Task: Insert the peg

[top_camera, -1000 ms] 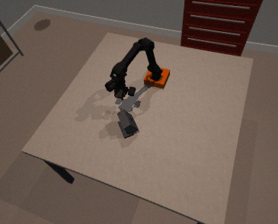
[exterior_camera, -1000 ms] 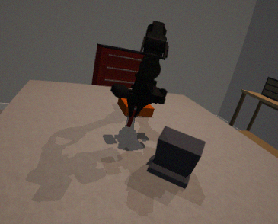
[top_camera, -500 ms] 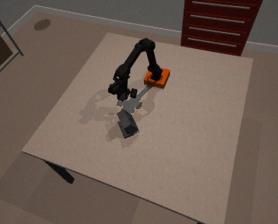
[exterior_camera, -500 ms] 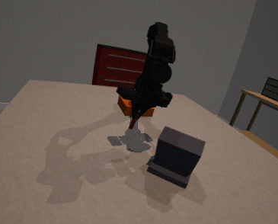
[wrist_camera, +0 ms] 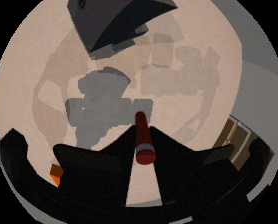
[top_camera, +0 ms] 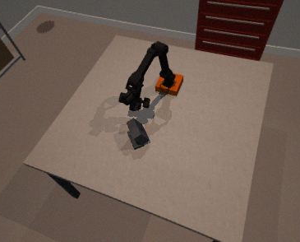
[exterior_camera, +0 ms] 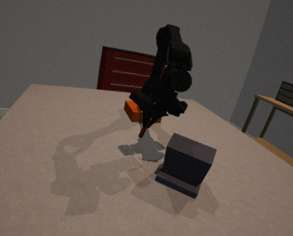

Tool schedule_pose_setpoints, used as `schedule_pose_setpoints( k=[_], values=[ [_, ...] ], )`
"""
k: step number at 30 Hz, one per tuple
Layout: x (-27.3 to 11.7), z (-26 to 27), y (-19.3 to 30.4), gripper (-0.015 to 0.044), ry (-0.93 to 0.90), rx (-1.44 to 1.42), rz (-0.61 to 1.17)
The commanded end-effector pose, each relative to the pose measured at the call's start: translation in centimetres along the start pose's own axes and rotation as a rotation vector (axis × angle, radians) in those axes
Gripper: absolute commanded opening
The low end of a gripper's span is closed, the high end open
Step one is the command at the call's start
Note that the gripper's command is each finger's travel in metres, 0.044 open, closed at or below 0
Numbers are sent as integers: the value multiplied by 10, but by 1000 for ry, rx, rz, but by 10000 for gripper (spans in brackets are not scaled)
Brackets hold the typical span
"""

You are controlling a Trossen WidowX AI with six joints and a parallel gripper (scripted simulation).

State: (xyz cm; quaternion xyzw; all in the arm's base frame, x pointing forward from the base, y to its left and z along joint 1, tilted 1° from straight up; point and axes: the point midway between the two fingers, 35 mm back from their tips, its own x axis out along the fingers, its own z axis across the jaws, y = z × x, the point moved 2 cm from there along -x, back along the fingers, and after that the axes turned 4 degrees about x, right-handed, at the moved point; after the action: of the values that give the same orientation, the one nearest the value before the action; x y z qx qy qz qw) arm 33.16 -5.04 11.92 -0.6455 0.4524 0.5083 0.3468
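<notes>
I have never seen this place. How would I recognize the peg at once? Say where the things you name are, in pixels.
Start from the black arm on the pale table (top_camera: 202,123) (exterior_camera: 89,120). At its lower end, between the fingers of the gripper (wrist_camera: 145,142), is the peg (exterior_camera: 142,132) (wrist_camera: 142,131): slim, round and dark red, unlike the blocky grey panel housing (top_camera: 137,132) (exterior_camera: 191,156) (wrist_camera: 115,22) nearby.

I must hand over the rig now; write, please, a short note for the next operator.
Gripper: shut on the round red peg, held tilted above the table.
Dark grey sloped block: on the table, apart from the peg.
Done: peg picked up.
Left: line up with the hole, push to the bottom, let go, move away.
</notes>
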Motion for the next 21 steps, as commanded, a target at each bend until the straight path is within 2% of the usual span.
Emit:
schedule_pose_setpoints(
  k=[1,21],
  values=[
    [1,3,-1,0,21,-8,3],
    [-1,22,-13,0,120,-73,-9]
  ],
)
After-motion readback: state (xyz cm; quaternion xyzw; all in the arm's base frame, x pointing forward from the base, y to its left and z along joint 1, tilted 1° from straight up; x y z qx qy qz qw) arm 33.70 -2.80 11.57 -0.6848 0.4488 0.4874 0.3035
